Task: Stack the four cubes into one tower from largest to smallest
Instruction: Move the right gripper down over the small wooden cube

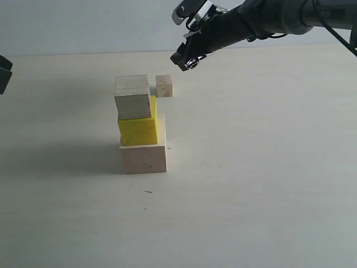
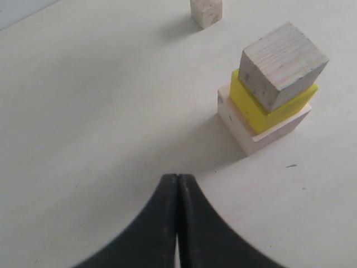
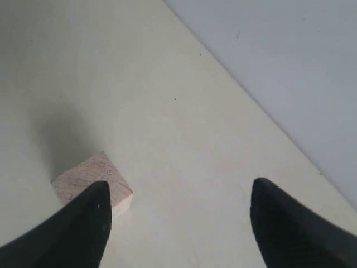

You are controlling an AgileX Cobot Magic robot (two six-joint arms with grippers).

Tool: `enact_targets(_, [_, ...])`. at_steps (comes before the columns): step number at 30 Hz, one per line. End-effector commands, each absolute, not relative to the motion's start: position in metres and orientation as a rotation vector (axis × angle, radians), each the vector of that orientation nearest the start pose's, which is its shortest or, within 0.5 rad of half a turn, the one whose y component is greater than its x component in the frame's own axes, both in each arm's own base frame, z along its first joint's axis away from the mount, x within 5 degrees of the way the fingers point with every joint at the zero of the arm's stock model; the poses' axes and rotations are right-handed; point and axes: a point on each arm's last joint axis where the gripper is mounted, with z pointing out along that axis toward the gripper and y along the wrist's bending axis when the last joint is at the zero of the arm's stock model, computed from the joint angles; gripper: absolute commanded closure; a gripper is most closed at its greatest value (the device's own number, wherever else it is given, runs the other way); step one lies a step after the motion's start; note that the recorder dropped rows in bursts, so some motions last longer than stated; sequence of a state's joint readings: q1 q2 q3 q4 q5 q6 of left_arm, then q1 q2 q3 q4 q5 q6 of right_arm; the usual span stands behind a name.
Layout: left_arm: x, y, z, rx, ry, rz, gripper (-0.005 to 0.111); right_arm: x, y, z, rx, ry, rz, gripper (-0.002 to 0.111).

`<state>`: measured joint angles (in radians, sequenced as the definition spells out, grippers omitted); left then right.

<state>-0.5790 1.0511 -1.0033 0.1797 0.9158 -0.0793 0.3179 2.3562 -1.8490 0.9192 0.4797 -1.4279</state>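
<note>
A pale cream tabletop [image 1: 268,184] is stretching across the room, meeting a plain grey-white wall [image 1: 83,25] at the far side; soft light is falling evenly.

No text, label, brand, number or sign could be read. The tower [image 1: 139,129] and the small cube [image 1: 164,86] near the right claw [image 3: 179,184] showed bare faces, and the desk [image 1: 251,167] carried no legible marking.

1. Tabletop [image 1: 262,201]: pale cream, matte and smooth; it filled most of every view.
2. Wall [image 1: 83,25]: plain light grey-blue; it met the tabletop's far edge in a straight line.
3. Dark fleck [image 1: 148,192]: small and thin, lying on the tabletop, left of centre in the exterior view.
</note>
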Motion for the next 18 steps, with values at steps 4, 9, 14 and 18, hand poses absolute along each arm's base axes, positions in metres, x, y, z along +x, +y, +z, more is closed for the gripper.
enact_targets(4, [0.177, -0.100, 0.350, 0.666, 2.319, -0.075, 0.107, 0.493, 0.195, 0.160, -1.125, 1.943, 0.293, 0.040])
enact_targets(9, [0.178, -0.099, 0.351, 0.669, 2.310, -0.063, 0.107, 0.497, 0.192, 0.162, -1.001, 1.988, 0.290, 0.040])
enact_targets(14, [0.178, -0.099, 0.351, 0.669, 2.310, -0.063, 0.107, 0.501, 0.190, 0.170, -1.060, 1.938, 0.272, 0.040])
enact_targets(18, [0.178, -0.099, 0.351, 0.669, 2.310, -0.063, 0.107, 0.507, 0.184, 0.183, -1.063, 1.898, 0.259, 0.040])
